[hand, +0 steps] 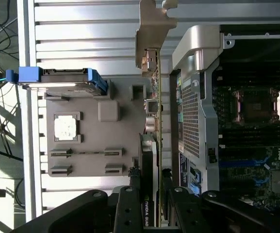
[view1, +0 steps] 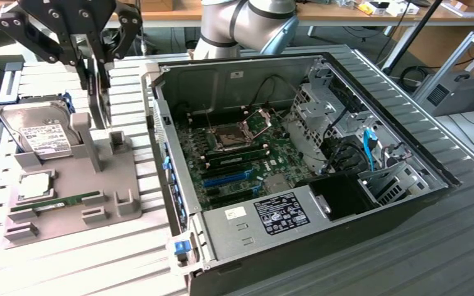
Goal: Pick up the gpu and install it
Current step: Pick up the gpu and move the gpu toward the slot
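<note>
The gripper (hand: 152, 206) is clamped on the gpu (hand: 148, 155), whose long axis lies level in the jaws, with the open computer case (view1: 303, 209) just to the exterior view's right.

Exterior view, we note:
- The open case (view1: 245, 77) has no cover on top, so entry from above is free.
- A clear pocket sits over the motherboard (view1: 249, 154), and the blue slots (view1: 224, 179) lie bare.
- At 3 o'clock of that pocket the drive cage (view1: 320, 111), black cables (view1: 336, 154) and a blue cable (view1: 370, 148) crowd in.
- At 6 o'clock a labelled metal cover (view1: 261, 216) blocks the way.
- At 9 o'clock the case wall (view1: 158, 120) stands between the board and the fixture (view1: 64, 179).
- The far panel blocks the case's 12 o'clock.

Wrist view: the gripper (hand: 152, 194) clamps the gpu (hand: 148, 150), which hangs in the narrow lane between the fixture and that wall. Exterior view again: the fixture posts (view1: 81, 126) and the tilted hard drive (view1: 44, 132) rise at the lane's 9 o'clock.
</note>
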{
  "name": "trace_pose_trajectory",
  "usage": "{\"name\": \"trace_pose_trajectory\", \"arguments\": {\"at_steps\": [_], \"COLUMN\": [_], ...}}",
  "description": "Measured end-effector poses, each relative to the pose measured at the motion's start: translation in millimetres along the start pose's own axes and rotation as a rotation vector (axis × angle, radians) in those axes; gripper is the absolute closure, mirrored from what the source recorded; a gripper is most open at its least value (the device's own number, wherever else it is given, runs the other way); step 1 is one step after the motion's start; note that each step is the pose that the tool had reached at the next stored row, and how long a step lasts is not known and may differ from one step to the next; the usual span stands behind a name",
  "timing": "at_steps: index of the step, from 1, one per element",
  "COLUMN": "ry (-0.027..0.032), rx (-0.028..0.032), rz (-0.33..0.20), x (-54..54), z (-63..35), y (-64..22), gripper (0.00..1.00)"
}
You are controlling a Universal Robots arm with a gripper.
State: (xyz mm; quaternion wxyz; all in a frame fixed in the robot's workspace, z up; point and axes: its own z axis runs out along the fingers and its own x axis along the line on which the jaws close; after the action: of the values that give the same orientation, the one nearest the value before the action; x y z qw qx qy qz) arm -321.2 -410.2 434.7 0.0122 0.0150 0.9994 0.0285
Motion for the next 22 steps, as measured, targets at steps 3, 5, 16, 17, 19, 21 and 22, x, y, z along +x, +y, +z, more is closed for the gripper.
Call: {"name": "trace_pose_trajectory", "arguments": {"at_steps": [3,5,16,17,19,21,22], "ry": [0.0000,0.0000,0.0001,0.0001,0.0001,0.0001,0.0001], "rx": [0.0000,0.0000,0.0001,0.0001,0.0001,0.0000,0.0001], "rz": [0.000,0.000,0.000,0.000,0.000,0.000,0.000], "x": [0.0,-0.1,-22.9,-26.5,-33.6,-39.9,-43.4], "z": [-1.3,-1.3,-0.8,-0.7,-0.5,-0.3,-0.2], "y": [0.1,0.1,0.8,0.9,1.1,1.2,1.3], "gripper": [0.73,0.73,0.73,0.73,0.73,0.73,0.73]}}
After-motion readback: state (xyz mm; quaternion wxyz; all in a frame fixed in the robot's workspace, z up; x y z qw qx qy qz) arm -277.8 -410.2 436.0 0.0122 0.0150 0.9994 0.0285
